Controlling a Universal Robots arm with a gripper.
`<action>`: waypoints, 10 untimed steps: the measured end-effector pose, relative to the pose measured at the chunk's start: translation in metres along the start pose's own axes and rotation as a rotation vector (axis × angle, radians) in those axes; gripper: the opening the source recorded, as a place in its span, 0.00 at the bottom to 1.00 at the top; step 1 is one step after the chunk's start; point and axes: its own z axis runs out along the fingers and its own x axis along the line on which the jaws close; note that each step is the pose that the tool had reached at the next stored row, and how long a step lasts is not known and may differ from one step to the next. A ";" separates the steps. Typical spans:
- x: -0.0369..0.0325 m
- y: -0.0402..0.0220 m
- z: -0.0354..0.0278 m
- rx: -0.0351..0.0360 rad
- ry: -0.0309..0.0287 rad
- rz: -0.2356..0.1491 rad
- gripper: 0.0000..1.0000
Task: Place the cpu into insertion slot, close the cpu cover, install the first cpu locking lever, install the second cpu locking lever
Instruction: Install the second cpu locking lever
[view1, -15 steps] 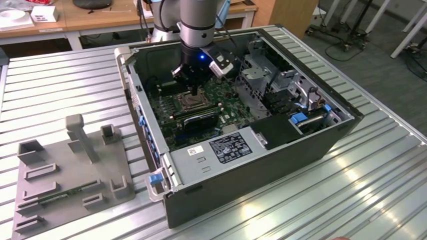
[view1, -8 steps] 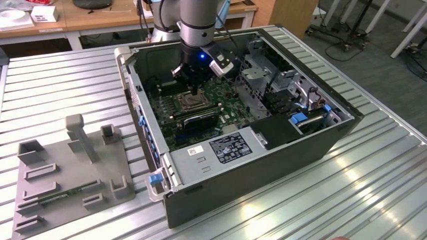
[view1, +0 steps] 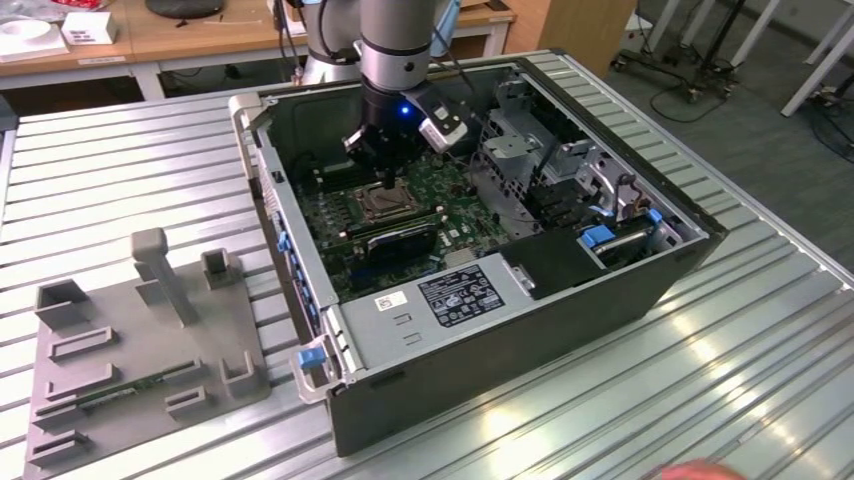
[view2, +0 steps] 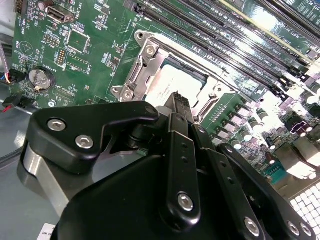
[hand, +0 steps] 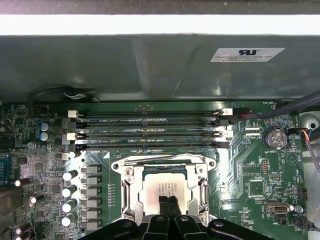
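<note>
Open case lying on the slatted desk, with the arm reaching in over the socket. Step in hand, by judgement: placing is done and the work stands at closing and locking. The cpu lies flat in the socket. The cover appears to lie down around it as a metal frame. Whether the levers are latched cannot be told. The fingers are pressed together and pinch nothing. Their tips are on or just above the cpu's pale top, near its middle. The second wrist view agrees: fingers over the cpu, with the cover framing it. The next move likely calls for a closed-tip push on a thin lever beside the socket, swung down and hooked under its catch, with little room for slip
</note>
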 end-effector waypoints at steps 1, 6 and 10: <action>0.0000 0.0000 0.0000 0.0000 0.0000 0.000 0.11; 0.0000 0.0000 -0.0001 0.0000 0.0000 0.000 0.11; 0.0000 0.0000 -0.0013 0.0005 0.0003 0.000 0.11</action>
